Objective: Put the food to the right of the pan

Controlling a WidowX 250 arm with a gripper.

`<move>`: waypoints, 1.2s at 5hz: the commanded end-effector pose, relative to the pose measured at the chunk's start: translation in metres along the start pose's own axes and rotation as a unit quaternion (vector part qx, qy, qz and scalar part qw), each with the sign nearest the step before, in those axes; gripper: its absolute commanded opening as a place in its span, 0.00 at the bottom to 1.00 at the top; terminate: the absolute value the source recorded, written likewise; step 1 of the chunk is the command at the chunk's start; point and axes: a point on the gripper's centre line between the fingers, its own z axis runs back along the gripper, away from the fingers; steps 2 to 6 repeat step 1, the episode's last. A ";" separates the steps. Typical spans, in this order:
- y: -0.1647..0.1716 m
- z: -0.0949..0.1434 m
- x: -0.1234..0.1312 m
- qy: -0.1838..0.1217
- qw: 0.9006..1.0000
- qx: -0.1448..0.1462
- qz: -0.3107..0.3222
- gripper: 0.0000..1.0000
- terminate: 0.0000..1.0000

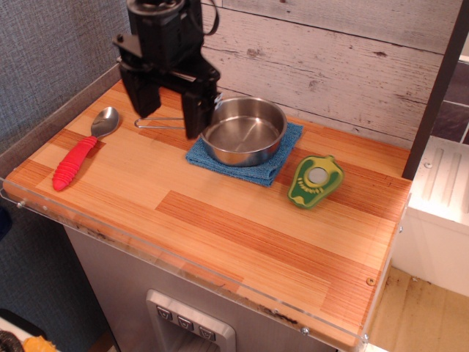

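Observation:
The food (314, 181), a flat green toy with a yellow outline and pale round centre, lies on the wooden counter just right of the pan. The shiny steel pan (245, 130) sits on a blue cloth (247, 163), its thin wire handle pointing left. My gripper (170, 106) is open and empty. It hovers over the pan's handle, left of the pan and well away from the food. Its two black fingers (194, 111) point down.
A spoon with a red handle (79, 154) lies at the counter's left side. A dark post (147, 44) stands at the back left and another (434, 95) at the right. A whitewashed plank wall runs behind. The counter's front edge has a clear plastic lip.

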 end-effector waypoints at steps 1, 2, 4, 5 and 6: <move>0.003 0.010 0.000 -0.018 1.000 0.007 0.000 1.00 1.00; 0.003 0.010 0.000 -0.018 1.000 0.007 0.000 1.00 1.00; 0.003 0.010 0.000 -0.018 1.000 0.007 0.000 1.00 1.00; 0.003 0.010 0.000 -0.018 1.000 0.007 0.000 1.00 1.00; 0.003 0.010 0.000 -0.018 1.000 0.007 0.000 1.00 1.00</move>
